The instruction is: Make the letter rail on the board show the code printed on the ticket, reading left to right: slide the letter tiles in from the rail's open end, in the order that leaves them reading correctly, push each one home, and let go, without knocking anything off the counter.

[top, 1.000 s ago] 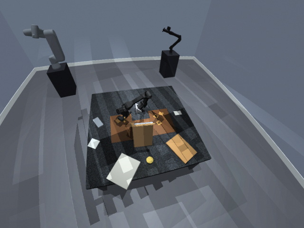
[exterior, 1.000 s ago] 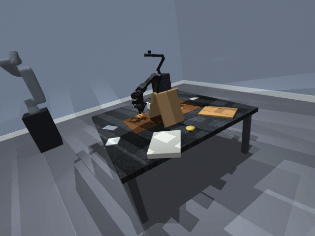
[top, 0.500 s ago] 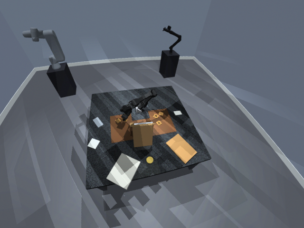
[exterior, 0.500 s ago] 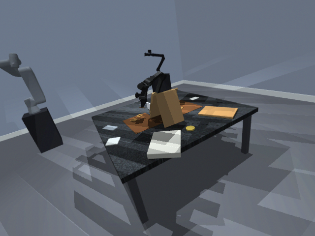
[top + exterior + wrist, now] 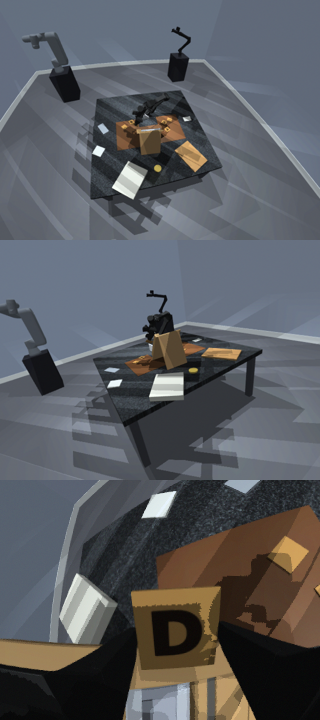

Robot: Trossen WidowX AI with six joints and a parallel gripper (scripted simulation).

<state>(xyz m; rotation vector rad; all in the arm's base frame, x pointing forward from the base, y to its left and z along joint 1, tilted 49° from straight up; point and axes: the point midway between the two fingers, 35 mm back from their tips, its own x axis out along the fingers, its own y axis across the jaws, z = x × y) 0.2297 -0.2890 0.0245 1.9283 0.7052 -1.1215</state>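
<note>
In the middle of the wrist view, the gripper (image 5: pixel 136 124) (image 5: pixel 148 339) (image 5: pixel 178 631) is closed on a wooden tile with the letter D (image 5: pixel 176 636), one dark finger at each side. The D stands upright in this view. In the top view, the gripper is just above centre, near the left end of the letter rail (image 5: pixel 150 129), which runs along the top of the leaning board (image 5: pixel 150 142) (image 5: pixel 172 349). I cannot tell if the tile touches the rail, and I cannot read any code.

Under the board lies a brown mat (image 5: pixel 124 141) (image 5: pixel 142 367) (image 5: pixel 200 560). On its left part in the top view there are two loose tiles, an upper one (image 5: pixel 131 121) and a lower one (image 5: pixel 124 127). On its right part there are three more, one farthest up (image 5: pixel 169 119), one beside it (image 5: pixel 164 122) and one lower (image 5: pixel 167 129); their letters are too small to read.

Farther out, at the lower centre of the top view, a yellow disc (image 5: pixel 157 168) (image 5: pixel 193 370) lies between a thick white block (image 5: pixel 130 180) (image 5: pixel 167 387) (image 5: pixel 85 607) at the lower left and a flat wooden panel (image 5: pixel 191 156) (image 5: pixel 221 353) at the lower right. All these things rest on the dark counter (image 5: pixel 103 167) (image 5: pixel 125 405) (image 5: pixel 115 555). Behind it, at the upper left of the frame, a grey arm (image 5: pixel 58 47) (image 5: pixel 33 325) stands on a black pedestal (image 5: pixel 65 86) (image 5: pixel 42 373).
</note>
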